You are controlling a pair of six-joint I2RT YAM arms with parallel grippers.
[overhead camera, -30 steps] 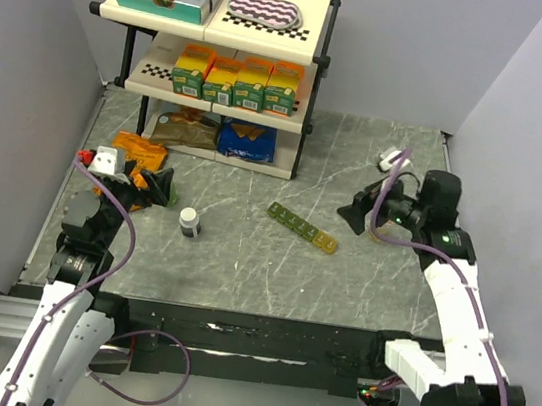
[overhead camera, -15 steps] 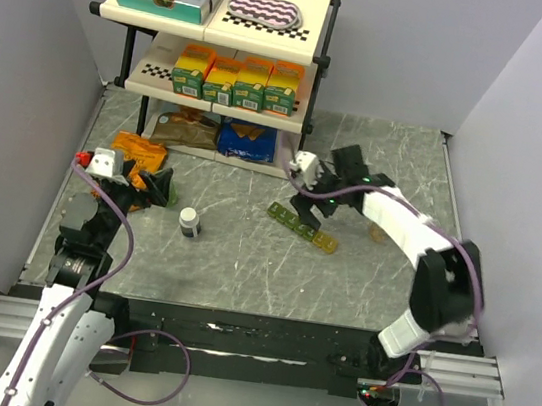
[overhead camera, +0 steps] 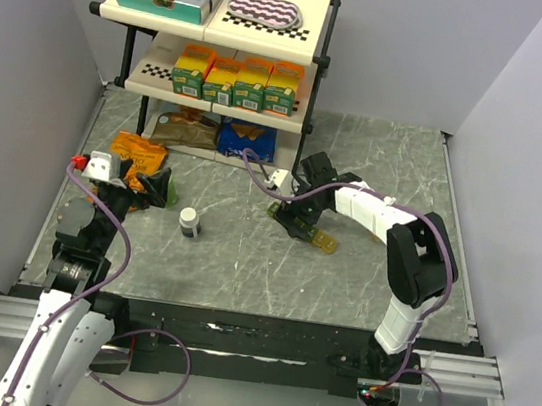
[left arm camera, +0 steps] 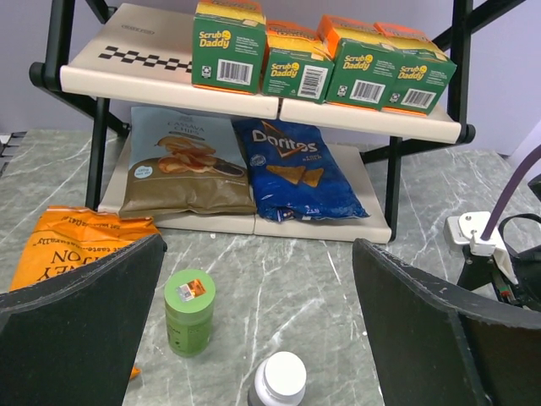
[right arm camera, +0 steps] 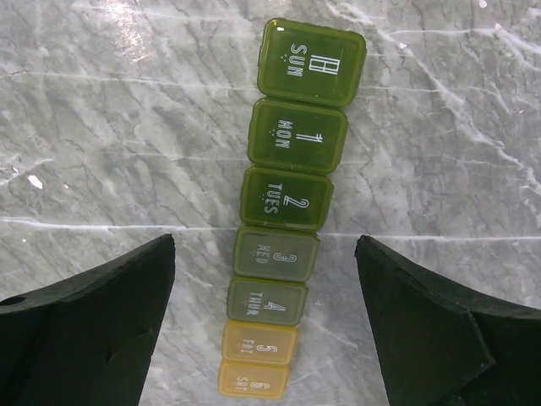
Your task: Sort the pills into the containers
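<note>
containers (right arm camera: 281, 199): lids SUN–SAT | boxes (left arm camera: 228, 46): Scrub Daddy | bag (left arm camera: 296, 169): Doritos

Spread pincer (left arm camera: 258, 245) frames a green bottle (left arm camera: 189, 310) and, seemingly, a white-capped bottle (left arm camera: 280, 378).

the pill organizer (right arm camera: 283, 199) lies on the tabletop (overhead camera: 243, 260) in front of the shelf rack (overhead camera: 314, 12), under the right gripper (overhead camera: 301, 219); a small bottle (overhead camera: 189, 221) stands to its left, well apart.
</note>
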